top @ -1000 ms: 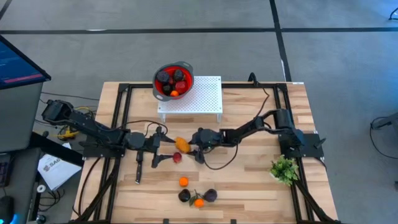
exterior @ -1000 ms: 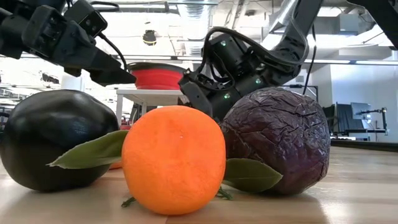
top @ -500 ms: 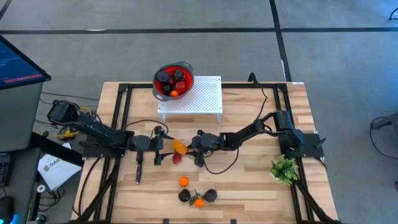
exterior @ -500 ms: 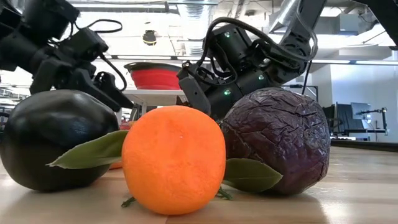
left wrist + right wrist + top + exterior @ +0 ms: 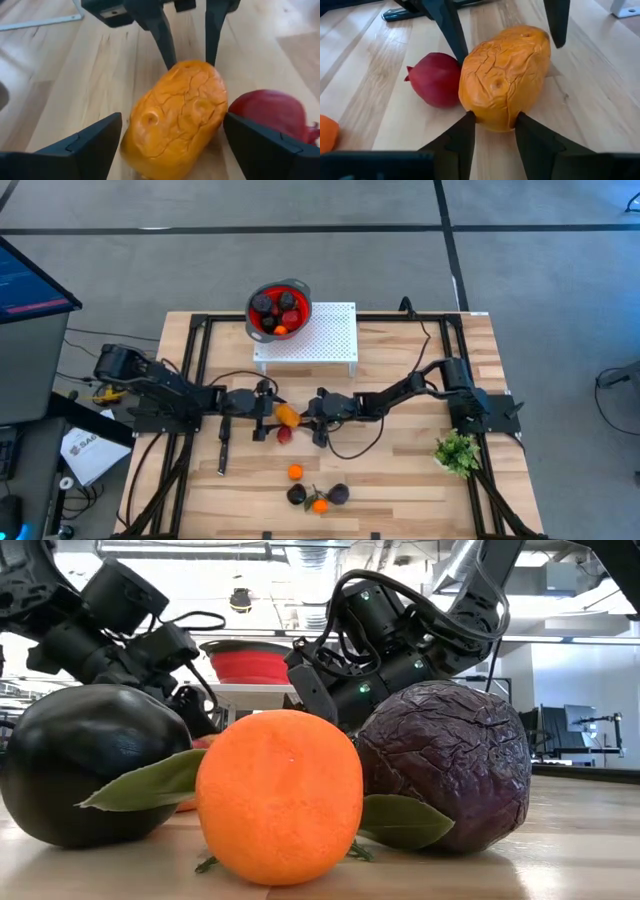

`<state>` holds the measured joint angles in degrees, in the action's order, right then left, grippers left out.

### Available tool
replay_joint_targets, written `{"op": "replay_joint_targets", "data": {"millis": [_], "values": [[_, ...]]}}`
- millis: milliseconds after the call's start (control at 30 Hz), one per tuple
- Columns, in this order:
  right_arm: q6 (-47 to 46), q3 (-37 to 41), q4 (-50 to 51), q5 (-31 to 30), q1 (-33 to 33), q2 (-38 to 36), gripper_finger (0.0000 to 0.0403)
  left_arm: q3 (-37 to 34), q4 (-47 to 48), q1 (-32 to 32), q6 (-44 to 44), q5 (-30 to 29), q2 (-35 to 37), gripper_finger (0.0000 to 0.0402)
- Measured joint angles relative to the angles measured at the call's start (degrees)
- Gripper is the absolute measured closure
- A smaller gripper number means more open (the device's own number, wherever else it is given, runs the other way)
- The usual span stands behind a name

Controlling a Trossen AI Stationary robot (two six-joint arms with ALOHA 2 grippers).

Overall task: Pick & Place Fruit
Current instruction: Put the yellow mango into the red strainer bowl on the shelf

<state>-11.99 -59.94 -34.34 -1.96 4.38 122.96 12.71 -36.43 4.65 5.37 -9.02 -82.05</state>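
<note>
Right wrist view: wrinkled oblong orange-yellow fruit (image 5: 506, 77).

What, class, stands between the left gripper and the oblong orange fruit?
Nothing visible. The left gripper is open, its fingers straddling one end of the orange fruit. The right gripper is shut on the opposite end, so both arms meet at it. A red fruit lies alongside, outside the fingers.

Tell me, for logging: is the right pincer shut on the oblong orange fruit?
Shut on it: right pincer fingertips press the wrinkled oblong orange fruit end.
</note>
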Motion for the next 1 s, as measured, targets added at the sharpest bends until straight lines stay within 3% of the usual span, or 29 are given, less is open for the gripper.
{"op": "replay_joint_targets", "data": {"millis": [200, 467, 667, 833, 1000], "values": [[0.00, 0.02, 0.23, 0.23, 0.04, 0.00, 0.0281, 0.04, -1.09, -0.25, 3.44, 1.16, -1.30, 0.0094], [-0.07, 0.07, 0.88, 0.67, -0.39, -0.03, 0.0251, 0.04, -1.31, -0.24, 4.00, 1.86, -1.30, 0.0148], [-1.02, -0.04, 12.11, 1.63, -0.87, -4.72, 0.0202, 0.04, -1.58, -0.20, 3.81, 1.89, -1.19, 0.0159], [-3.08, 0.02, 24.11, -3.91, 0.93, -10.49, 0.0185, 0.02, -1.54, -0.09, 3.58, 1.90, 0.68, 0.0174], [-3.70, 0.00, 30.94, -15.03, 5.84, -14.35, 0.0193, 0.06, -1.60, 0.95, 3.34, 1.42, 7.81, 0.0183]]}}
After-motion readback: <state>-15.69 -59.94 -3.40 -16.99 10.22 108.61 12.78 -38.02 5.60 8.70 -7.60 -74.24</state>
